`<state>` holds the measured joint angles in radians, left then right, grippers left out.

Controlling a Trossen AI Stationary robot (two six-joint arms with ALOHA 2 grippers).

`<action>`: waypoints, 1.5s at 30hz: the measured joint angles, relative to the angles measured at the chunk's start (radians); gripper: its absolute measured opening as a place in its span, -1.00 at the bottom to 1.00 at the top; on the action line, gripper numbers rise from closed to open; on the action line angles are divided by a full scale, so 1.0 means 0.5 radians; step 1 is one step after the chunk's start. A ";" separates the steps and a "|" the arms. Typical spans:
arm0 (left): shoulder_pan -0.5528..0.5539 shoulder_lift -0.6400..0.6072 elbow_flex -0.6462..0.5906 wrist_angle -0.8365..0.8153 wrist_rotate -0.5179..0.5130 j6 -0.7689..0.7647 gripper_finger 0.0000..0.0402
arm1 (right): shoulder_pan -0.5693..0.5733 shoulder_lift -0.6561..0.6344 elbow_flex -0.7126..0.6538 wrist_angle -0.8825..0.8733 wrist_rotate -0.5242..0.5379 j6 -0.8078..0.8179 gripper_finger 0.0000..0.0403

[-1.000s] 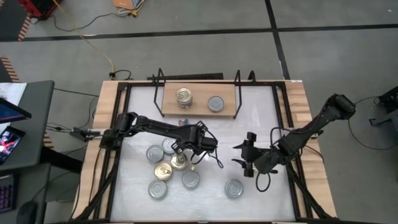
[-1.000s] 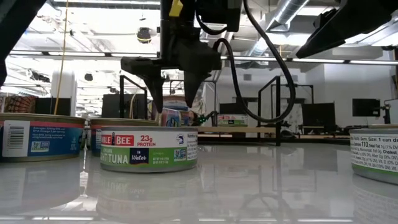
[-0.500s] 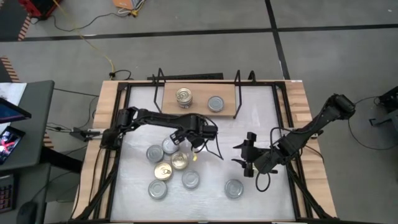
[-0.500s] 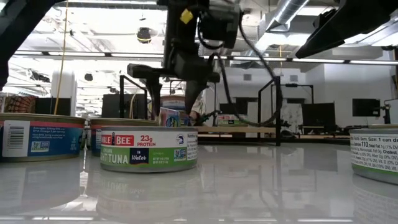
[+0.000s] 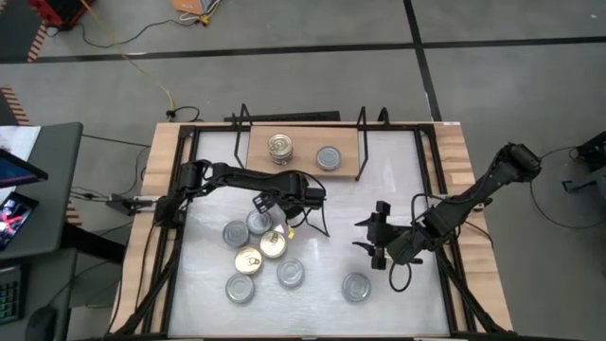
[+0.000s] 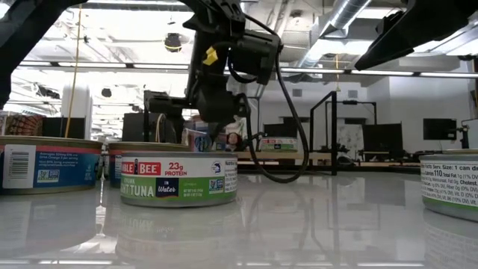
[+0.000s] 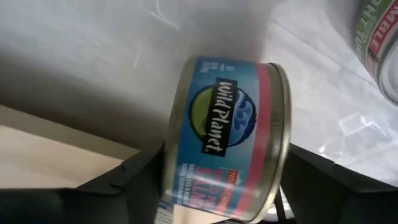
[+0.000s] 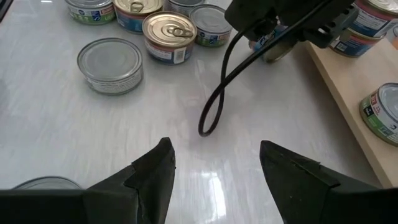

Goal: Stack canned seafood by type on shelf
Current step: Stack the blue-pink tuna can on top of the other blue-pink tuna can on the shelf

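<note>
Light-wood shelf [image 5: 303,163] with black wire ends bears only two tins, while the left gripper [image 7: 217,186], clamped on a blue-and-pink-labelled round tin [image 7: 227,137], carries it toward the shelf; seven tins wait on the white tabletop [image 5: 322,294] beside the idle, spread-fingered right gripper [image 5: 377,242].

1. Your left gripper [image 7: 217,186] holds a tin [image 7: 227,137] between its dark fingers [image 7: 118,186], tipped on its side.
2. You can read "Wild Planet" on the blue and red label.
3. Beyond it: white tabletop [image 7: 93,43], the light-wood shelf [image 7: 50,158] edge, and a green-labelled tin [image 7: 379,50] at the corner.
</note>
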<state>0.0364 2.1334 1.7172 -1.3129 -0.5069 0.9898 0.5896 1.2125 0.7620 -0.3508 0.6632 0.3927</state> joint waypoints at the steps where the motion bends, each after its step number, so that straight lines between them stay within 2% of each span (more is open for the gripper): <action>1: -0.001 0.000 0.000 -0.001 -0.002 -0.015 0.27 | 0.000 0.000 0.000 0.000 0.000 0.000 0.31; 6: -0.009 0.000 0.000 -0.017 -0.028 -0.202 -0.08 | 0.000 0.000 0.000 0.000 0.000 0.000 0.31; 11: -0.020 0.001 0.010 -0.105 -0.067 -0.410 -0.10 | -0.006 0.000 0.000 0.000 0.000 -0.010 0.31; 13: -0.021 0.001 0.046 -0.160 -0.022 -0.527 -0.10 | -0.006 0.000 0.000 0.000 0.004 -0.016 0.31; 19: 0.025 -0.049 0.162 -0.303 0.336 -0.885 -0.10 | -0.006 0.000 0.000 -0.010 0.035 -0.023 0.31; 30: 0.235 -0.479 0.167 -0.310 0.887 -1.228 -0.10 | -0.004 0.000 0.000 -0.016 0.039 -0.021 0.31; 38: 0.396 -0.753 0.167 -0.108 1.185 -1.319 -0.10 | -0.004 0.000 0.001 0.007 0.039 -0.018 0.31; 45: 0.706 -0.862 0.131 0.302 1.579 -1.309 -0.09 | -0.002 0.000 0.002 0.067 0.039 -0.061 0.31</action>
<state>0.3894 1.7025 1.7829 -1.1619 0.2828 0.3353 0.5888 1.2125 0.7628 -0.3173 0.6826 0.3624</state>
